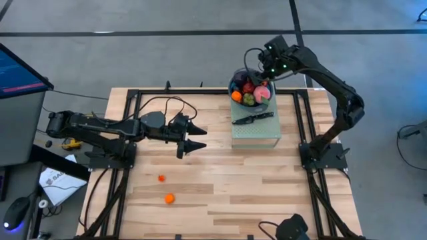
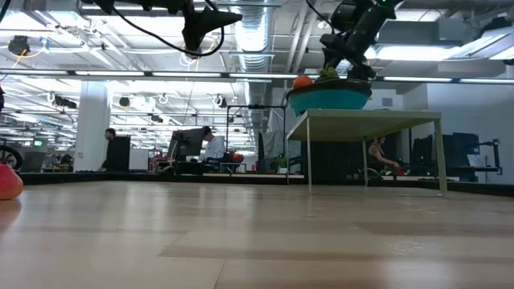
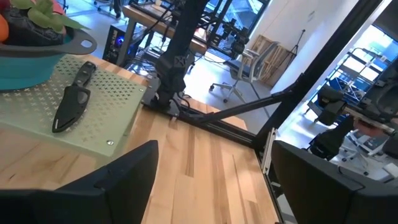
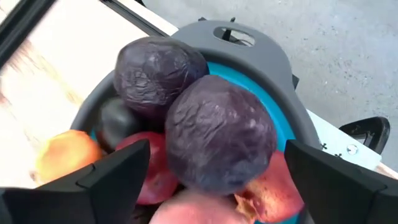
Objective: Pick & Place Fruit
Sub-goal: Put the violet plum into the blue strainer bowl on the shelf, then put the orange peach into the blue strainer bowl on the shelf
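Note:
A teal bowl (image 1: 235, 85) with a grey rim stands on a green raised board (image 1: 255, 130) at the table's far right. It is heaped with fruit (image 1: 252, 92): red, pink, orange, green and dark purple pieces. My right gripper (image 1: 260, 75) hangs open over the bowl, slanting down. Its fingers stand on either side of the topmost dark purple fruit (image 4: 221, 134), which rests on the fruit below it, next to a second purple one (image 4: 158, 71). Two small orange fruits (image 1: 161, 178) (image 1: 169, 198) lie on the table's near left. My left gripper (image 1: 200, 137) waits open above the table's middle.
A black knife (image 1: 253, 118) lies on the green board just in front of the bowl. Black frame rails (image 1: 137, 120) run along the table's edges. In the low view a reddish rounded thing (image 2: 6, 183) shows at the picture's left edge. Bare wood lies between the arms.

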Motion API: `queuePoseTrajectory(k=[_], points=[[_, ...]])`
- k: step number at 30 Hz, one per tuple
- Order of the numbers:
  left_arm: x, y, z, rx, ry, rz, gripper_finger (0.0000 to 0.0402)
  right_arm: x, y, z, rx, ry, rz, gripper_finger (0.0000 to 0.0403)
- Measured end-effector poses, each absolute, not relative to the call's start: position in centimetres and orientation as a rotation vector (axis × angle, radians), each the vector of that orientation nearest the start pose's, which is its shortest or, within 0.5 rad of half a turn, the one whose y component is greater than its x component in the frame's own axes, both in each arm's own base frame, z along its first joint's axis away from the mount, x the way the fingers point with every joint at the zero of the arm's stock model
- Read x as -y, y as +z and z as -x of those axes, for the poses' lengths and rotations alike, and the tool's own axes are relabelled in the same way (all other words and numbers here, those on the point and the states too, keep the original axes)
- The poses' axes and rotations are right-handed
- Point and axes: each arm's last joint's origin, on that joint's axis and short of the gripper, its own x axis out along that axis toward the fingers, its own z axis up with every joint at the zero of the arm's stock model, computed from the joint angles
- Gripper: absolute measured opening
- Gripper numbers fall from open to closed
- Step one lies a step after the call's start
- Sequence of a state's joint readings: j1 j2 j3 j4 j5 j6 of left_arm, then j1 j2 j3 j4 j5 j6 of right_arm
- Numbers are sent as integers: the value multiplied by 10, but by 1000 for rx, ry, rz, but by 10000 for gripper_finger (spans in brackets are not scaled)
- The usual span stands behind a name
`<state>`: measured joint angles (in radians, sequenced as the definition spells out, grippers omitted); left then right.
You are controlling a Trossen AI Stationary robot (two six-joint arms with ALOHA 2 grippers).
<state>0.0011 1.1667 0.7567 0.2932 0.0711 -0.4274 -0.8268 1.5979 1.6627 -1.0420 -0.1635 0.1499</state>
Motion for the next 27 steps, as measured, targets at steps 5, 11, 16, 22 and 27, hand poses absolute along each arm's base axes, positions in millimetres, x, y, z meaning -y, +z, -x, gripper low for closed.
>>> queuePoseTrajectory(k=[5, 11, 16, 22, 27], points=[[2, 292, -261, -131, -44, 431, 305, 224, 374, -213, -812, -682, -605, 361], [2, 292, -261, -131, -44, 430, 305, 212, 383, -205, -818, -670, -594, 361], [2, 292, -261, -132, -44, 429, 305, 191, 401, -199, -756, -653, -576, 353], [2, 292, -261, -132, -44, 428, 305, 134, 431, -197, -646, -569, -530, 332], [2, 290, -261, -153, -39, 428, 305, 65, 442, -207, -631, -480, -427, 317]])
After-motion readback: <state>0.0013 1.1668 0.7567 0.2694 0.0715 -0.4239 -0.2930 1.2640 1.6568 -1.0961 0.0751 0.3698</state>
